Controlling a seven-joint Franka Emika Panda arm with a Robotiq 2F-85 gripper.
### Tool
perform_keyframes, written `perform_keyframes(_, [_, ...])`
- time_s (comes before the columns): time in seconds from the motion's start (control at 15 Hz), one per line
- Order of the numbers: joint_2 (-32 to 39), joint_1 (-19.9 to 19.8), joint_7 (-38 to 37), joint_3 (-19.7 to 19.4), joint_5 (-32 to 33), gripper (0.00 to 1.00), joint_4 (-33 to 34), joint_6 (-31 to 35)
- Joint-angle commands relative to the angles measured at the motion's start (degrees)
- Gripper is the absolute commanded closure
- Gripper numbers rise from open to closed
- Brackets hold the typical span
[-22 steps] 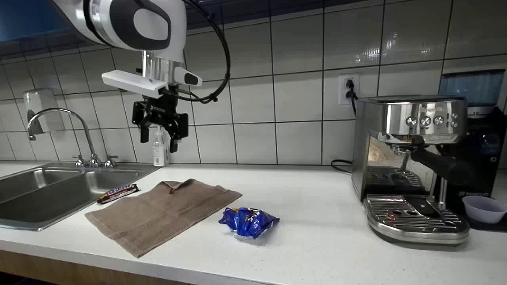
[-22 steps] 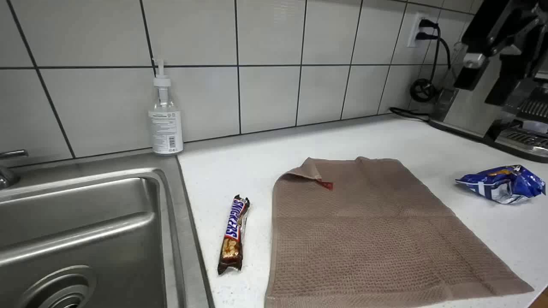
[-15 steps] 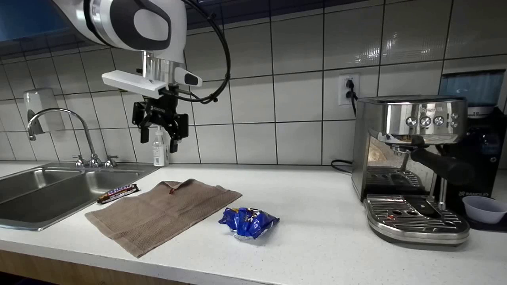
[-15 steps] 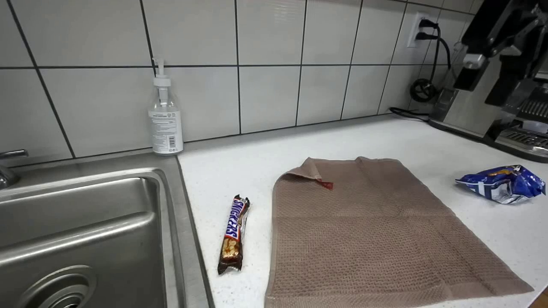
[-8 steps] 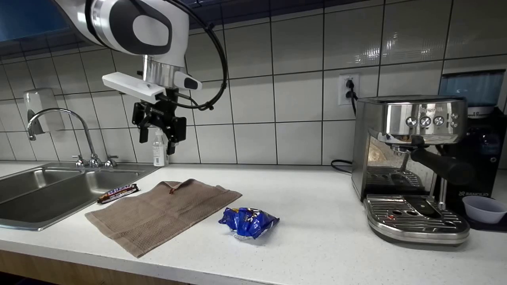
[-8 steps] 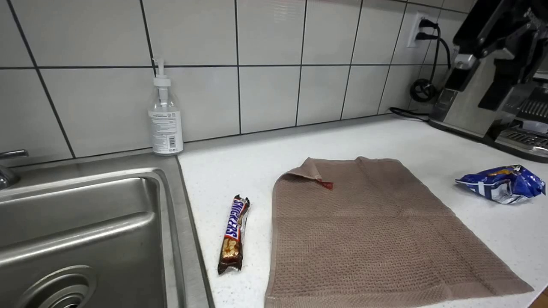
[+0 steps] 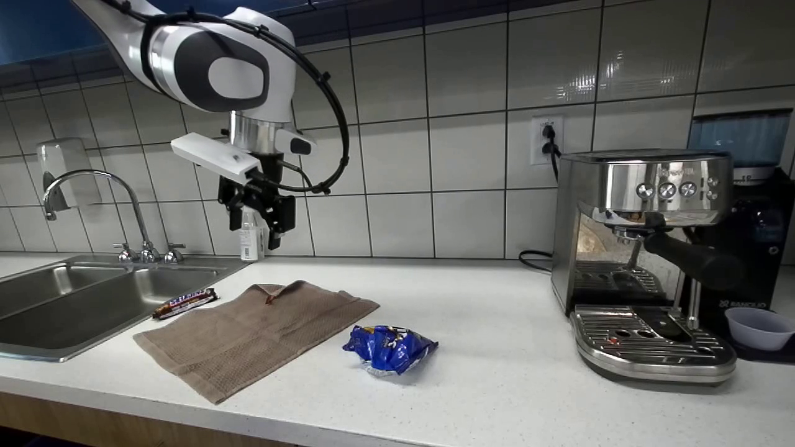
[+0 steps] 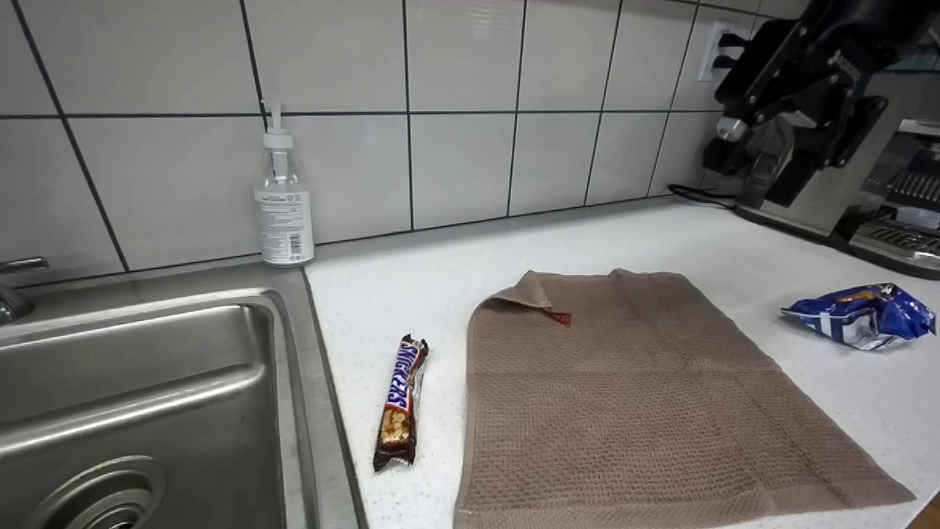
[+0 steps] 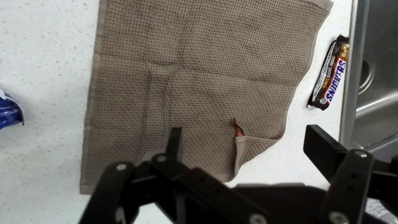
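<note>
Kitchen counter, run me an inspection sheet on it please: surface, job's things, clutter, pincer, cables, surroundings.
Surface: white speckled counter with a metal sink set in.
Job's things: brown towel spread out, one corner folded over, red tag showing.
Clutter: Snickers bar between towel and sink; crumpled blue packet on the towel's other side.
Pincer: open, holding nothing, raised clear of the towel.
Cables: black cable looping off the arm; black cord running from the wall outlet.
Surroundings: tiled wall, pump bottle, espresso machine.

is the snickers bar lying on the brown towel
No, the Snickers bar lies on the white countertop, between the brown towel and the sink.
</note>
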State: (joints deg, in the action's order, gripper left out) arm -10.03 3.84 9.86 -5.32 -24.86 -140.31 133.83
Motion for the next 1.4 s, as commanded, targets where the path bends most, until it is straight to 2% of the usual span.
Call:
perform_keyframes(0.0, [3.96, 0.67, 1.45, 1.93, -3.75, 0.0, 2.51, 4.02])
perform_keyframes(0.33, [8.89, 1.58, 2.52, 4.16, -8.84, 0.0, 5.0, 8.57])
perform_keyframes(0.73, [15.02, 1.16, 2.0, 7.19, -10.63, 0.0, 7.64, 14.01])
perform_keyframes(1.33, [24.12, -0.32, 2.1, 10.96, -15.96, 0.0, 12.73, 17.9])
